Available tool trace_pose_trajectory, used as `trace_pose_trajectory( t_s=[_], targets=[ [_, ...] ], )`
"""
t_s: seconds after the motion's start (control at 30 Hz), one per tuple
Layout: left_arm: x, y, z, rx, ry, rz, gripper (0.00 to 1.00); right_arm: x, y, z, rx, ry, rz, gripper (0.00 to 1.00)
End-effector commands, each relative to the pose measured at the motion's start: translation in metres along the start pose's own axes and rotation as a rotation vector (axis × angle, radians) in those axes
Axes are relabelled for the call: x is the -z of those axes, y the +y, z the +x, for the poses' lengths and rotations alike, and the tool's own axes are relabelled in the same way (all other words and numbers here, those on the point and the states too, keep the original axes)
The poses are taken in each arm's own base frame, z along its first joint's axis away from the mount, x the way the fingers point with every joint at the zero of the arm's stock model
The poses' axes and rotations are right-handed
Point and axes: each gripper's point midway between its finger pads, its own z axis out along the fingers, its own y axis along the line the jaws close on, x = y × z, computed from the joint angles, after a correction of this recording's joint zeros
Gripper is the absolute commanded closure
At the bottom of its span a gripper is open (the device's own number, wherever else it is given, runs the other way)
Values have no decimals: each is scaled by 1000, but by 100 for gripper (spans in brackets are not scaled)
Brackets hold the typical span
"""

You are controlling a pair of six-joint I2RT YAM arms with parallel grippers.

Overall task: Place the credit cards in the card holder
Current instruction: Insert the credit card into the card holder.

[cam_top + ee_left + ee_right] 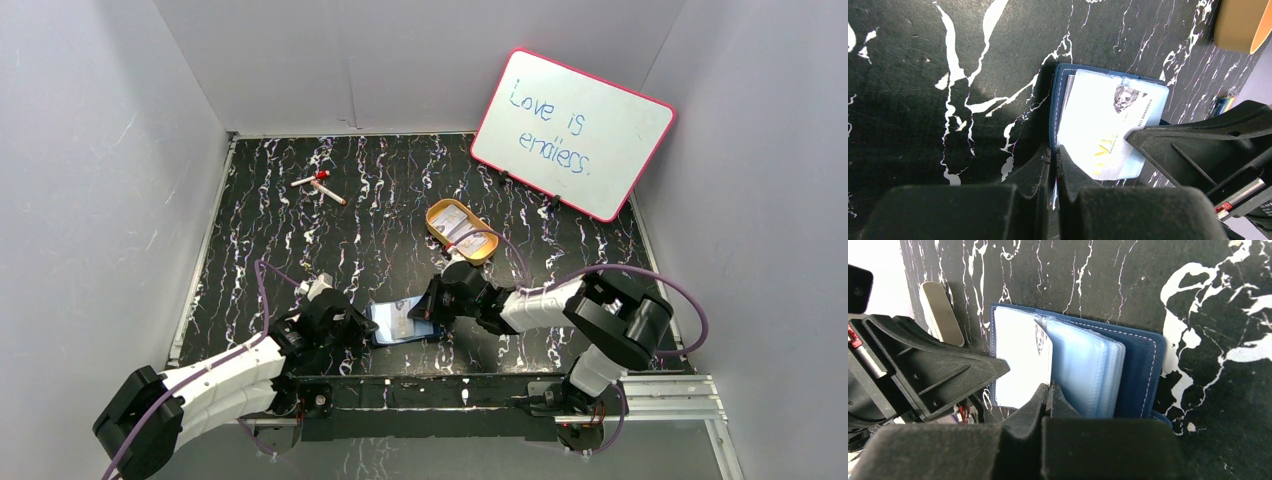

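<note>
The card holder (405, 322) lies open on the black marbled table between both arms, navy cover (1143, 375) underneath, clear blue pockets (1083, 370) fanned on top. A white credit card (1098, 125) with gold lettering sits in the top pocket. My left gripper (1054, 152) is shut on the navy cover's edge (1055, 100). My right gripper (1049, 390) is shut on the edge of the pocket leaf that carries the white card (1018, 355). In the top view the left gripper (355, 325) and right gripper (432, 305) flank the holder. More pale cards (455, 222) lie in the tin.
An oval golden-orange tin (462, 231) stands just behind the right arm and shows again (1243, 25) at the left wrist view's top right. Two marker pens (318, 185) lie at the back left. A pink-rimmed whiteboard (572, 132) leans at the back right.
</note>
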Motion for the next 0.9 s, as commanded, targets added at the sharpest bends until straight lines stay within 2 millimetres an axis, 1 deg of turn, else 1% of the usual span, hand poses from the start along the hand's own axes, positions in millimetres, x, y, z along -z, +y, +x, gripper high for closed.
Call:
trace_pose_trajectory(
  t_s=[0.0, 0.27, 0.47, 0.67, 0.7, 0.8, 0.87],
  targets=[
    [-1, 17, 3, -10, 8, -60, 100, -7, -11, 13, 37, 70, 24, 100],
    [-1, 18, 4, -9, 8, -60, 100, -13, -10, 20, 13, 93, 9, 100],
    [-2, 18, 4, -9, 9, -62, 100, -18, -3, 23, 16, 109, -10, 100],
    [-2, 18, 3, -11, 8, -58, 100, -15, -3, 23, 32, 109, -1, 100],
    [-2, 17, 3, -10, 8, -57, 100, -14, -3, 22, 36, 104, 5, 96],
    [-1, 17, 3, -10, 7, -55, 100, -9, -4, 18, 46, 90, 26, 79],
    [-1, 16, 3, -12, 5, -52, 100, -5, -4, 15, 56, 83, 41, 72]
  ],
)
